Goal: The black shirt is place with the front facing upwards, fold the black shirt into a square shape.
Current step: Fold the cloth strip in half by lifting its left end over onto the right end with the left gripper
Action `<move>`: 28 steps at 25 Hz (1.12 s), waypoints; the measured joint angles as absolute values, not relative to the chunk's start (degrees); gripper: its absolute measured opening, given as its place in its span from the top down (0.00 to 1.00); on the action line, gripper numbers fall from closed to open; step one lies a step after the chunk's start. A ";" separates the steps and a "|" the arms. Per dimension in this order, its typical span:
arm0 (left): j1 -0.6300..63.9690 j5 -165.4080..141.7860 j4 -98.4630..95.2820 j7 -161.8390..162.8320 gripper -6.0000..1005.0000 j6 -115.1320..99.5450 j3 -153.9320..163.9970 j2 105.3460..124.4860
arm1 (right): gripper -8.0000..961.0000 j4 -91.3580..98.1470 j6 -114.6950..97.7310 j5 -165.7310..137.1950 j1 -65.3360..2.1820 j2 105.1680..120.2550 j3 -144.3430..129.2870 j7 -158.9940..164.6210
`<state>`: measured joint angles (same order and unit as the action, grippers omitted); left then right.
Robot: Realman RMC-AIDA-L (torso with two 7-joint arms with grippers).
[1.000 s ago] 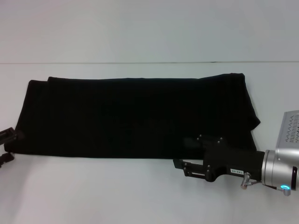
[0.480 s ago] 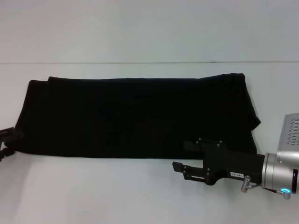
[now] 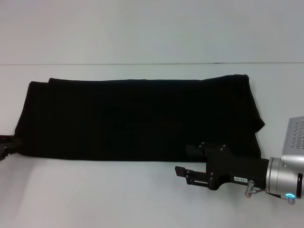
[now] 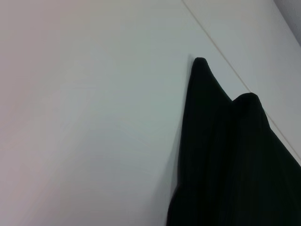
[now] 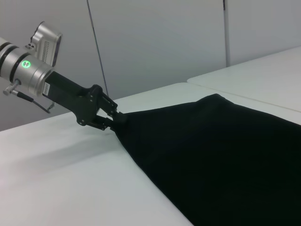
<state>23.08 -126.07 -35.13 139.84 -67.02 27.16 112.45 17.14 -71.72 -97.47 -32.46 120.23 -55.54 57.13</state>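
Lying flat across the white desk [image 3: 142,199] as a long folded band, the black shirt [image 3: 137,121] is stretching from the robot's left side to its right. The left gripper [image 5: 113,117] is meeting the shirt's near left corner at the desk's edge — the right wrist view is showing its fingers closing on the cloth there. The right gripper [image 3: 183,161] is hovering at the shirt's near edge toward the right, its fingers parted — one over the cloth, one over bare desk.
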 joint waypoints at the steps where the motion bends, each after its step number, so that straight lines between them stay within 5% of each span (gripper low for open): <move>1: 23.08 -126.08 -35.14 139.81 0.60 -66.97 27.15 112.45 | 0.23 17.14 -71.72 -97.46 -32.49 120.23 -55.54 57.13; 9: 23.12 -126.07 -35.16 139.19 0.96 -65.99 26.98 112.56 | 0.23 17.06 -71.72 -97.46 -32.60 120.23 -55.55 57.13; 19: 22.46 -125.63 -35.77 138.51 0.99 -64.67 24.34 112.44 | 0.23 17.05 -71.56 -97.00 -32.54 120.20 -55.07 57.13; 28: 22.12 -125.56 -36.66 137.55 0.99 -65.02 15.91 109.50 | 0.23 17.33 -71.09 -96.93 -31.74 119.96 -53.45 57.13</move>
